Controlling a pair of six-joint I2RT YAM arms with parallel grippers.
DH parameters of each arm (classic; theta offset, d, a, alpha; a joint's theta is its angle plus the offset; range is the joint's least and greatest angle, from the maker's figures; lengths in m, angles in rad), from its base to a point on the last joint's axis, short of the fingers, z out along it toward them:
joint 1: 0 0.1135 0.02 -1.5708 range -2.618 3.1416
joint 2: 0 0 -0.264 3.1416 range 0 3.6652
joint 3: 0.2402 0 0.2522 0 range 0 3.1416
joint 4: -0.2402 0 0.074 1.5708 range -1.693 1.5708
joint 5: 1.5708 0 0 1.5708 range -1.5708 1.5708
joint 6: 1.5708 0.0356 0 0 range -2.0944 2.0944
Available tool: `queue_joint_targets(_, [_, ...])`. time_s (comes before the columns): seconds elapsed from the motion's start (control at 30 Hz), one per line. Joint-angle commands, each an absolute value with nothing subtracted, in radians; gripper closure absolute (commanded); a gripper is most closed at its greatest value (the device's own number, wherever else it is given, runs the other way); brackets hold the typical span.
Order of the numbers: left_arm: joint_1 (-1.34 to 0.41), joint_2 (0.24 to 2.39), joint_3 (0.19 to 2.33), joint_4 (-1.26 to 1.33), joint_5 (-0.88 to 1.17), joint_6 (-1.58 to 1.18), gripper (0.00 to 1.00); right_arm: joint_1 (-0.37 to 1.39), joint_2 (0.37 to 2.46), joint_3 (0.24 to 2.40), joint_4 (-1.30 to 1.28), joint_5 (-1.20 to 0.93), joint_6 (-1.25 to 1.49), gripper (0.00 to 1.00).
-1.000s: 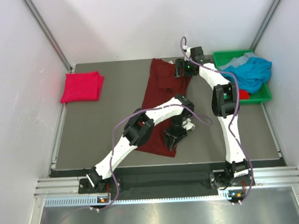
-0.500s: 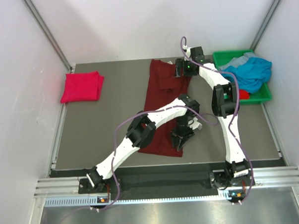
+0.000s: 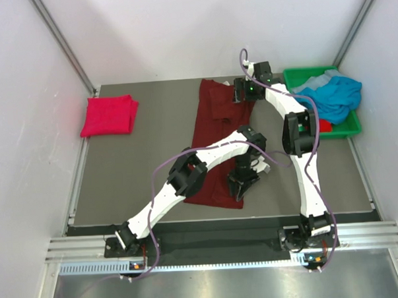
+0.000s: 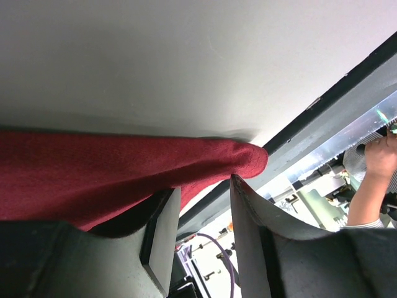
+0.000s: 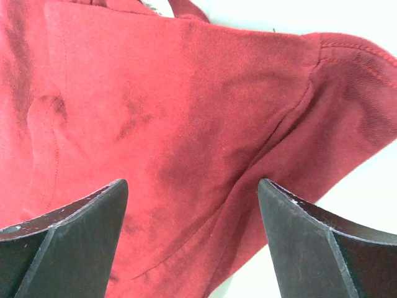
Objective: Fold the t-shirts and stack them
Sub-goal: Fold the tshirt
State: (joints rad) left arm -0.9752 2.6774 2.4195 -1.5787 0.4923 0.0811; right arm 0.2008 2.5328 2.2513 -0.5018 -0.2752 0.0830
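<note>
Folding of the dark maroon t-shirt looks to be the step in hand: it lies as a long strip mid-table, while the crimson t-shirt sits folded far left and the teal-blue t-shirt is heaped in the green bin. The left gripper sits low at the strip's near right corner, jaws parted with the cloth's tip at their mouth but unclamped; the right gripper hangs over the far right corner, spread wide and holding nothing. Next, both claws likely need to pinch their corners and fold the strip shorter.
</note>
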Motion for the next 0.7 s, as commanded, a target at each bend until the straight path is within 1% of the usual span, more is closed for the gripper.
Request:
queue_joint_targets(0.0, [-1.012, 2.780, 2.382, -0.838, 0.414, 0.170, 0.53, 0.206, 2.421, 2.243, -0.488, -0.255, 0.049, 0.14])
queue_joint_targets(0.23, [-1.026, 2.770, 2.366, -0.792, 0.431, 0.184, 0.53, 0.204, 2.367, 2.217, -0.495, -0.242, 0.035, 0.13])
queue_joint_targets(0.4, [-1.026, 2.682, 2.206, -0.654, 0.431, 0.170, 0.52, 0.201, 2.333, 2.200, -0.505, -0.229, 0.017, 0.13])
queue_joint_targets(0.43, [-1.026, 2.677, 2.201, -0.623, 0.433, 0.166, 0.52, 0.199, 2.329, 2.198, -0.505, -0.227, 0.014, 0.13])
queue_joint_targets(0.6, [-1.028, 2.715, 2.304, -0.652, 0.433, 0.146, 0.52, 0.196, 2.290, 2.195, -0.505, -0.216, 0.009, 0.12])
queue_joint_targets(0.67, [-1.028, 2.691, 2.298, -0.655, 0.425, 0.146, 0.52, 0.195, 2.275, 2.192, -0.512, -0.215, 0.008, 0.12])
